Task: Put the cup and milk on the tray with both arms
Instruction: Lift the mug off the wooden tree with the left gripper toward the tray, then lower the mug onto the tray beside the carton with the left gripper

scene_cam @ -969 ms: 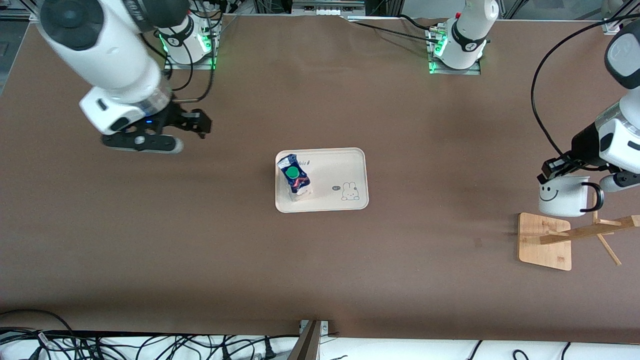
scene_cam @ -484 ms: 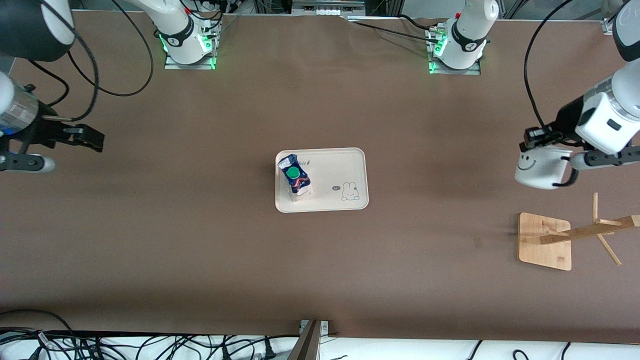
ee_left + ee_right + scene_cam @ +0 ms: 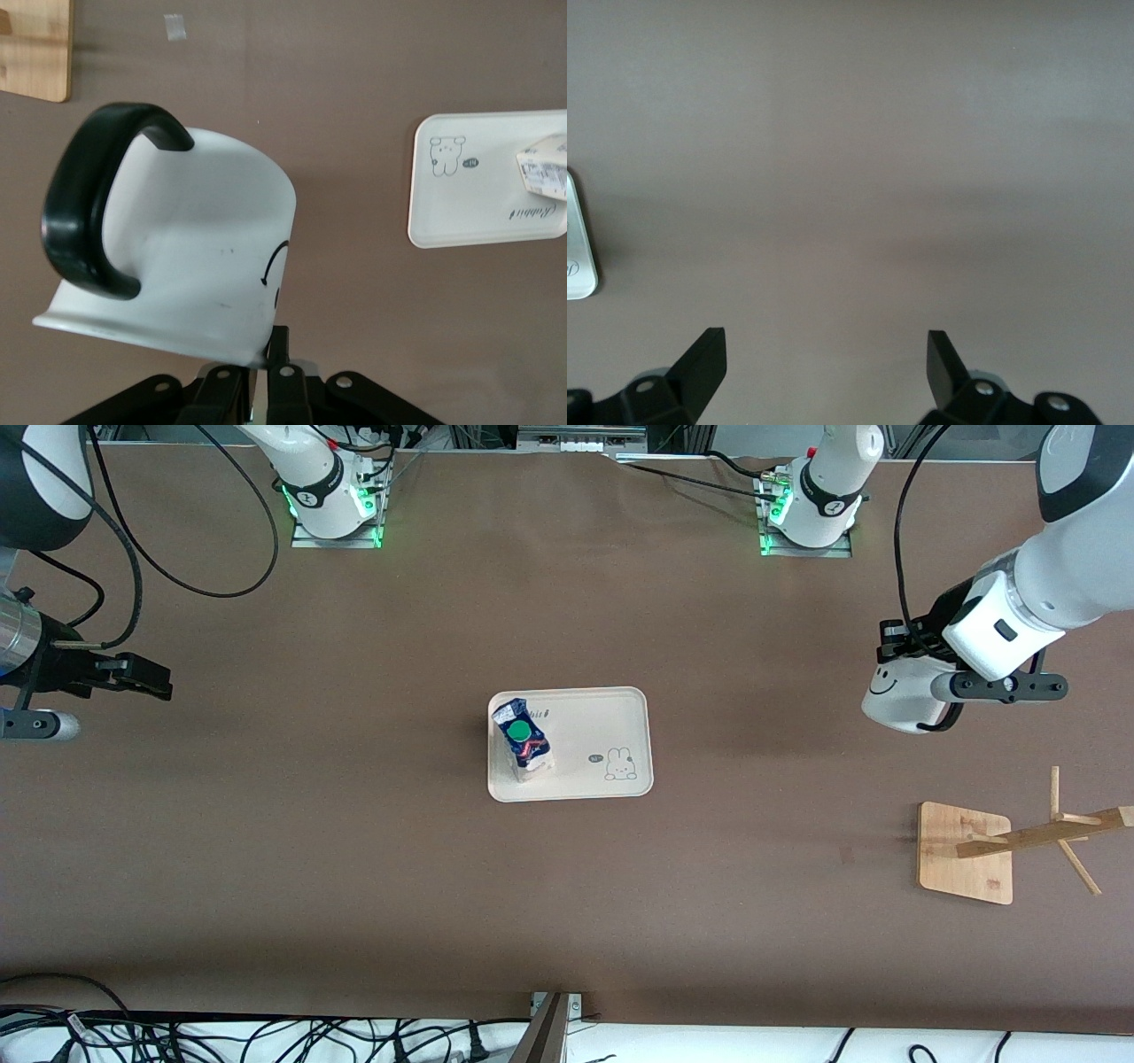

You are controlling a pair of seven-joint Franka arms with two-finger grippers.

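So the cup (image 3: 897,700) is up in the air in my left gripper (image 3: 912,669), pinched at the rim, smiley face (image 3: 880,687) pointing toward the middle of the table. In the left wrist view the cup (image 3: 186,257) is tipped well over, its black handle (image 3: 89,208) sticking out to the side away from the tray (image 3: 461,204), and my fingers close on the rim at the frame's edge.

The thing that matters for the next move: the tray (image 3: 620,726) sits at the centre of the table, well apart from where I'm holding the cup, and straight off toward the right arm's end from it. The cup hangs over bare brown table (image 3: 762,824) at the left arm's end, so I figure it's mostly a sideways carry, then a lowering.

The milk (image 3: 524,740) is standing on the tray already, hugging the end toward the right arm. That leaves the rabbit drawing (image 3: 621,763) end free, which happens to be the end closest to my left gripper. The tray's long axis runs between the two arms' ends of the table, so I'd guess the cup can drop in by the rabbit without getting near the carton.

The wooden rack (image 3: 966,853) sits at the left arm's end, nearer the front camera than the spot under the cup.

My right gripper (image 3: 133,677) is spread wide with nothing in it, waiting over the table at the right arm's end, way off from the tray.
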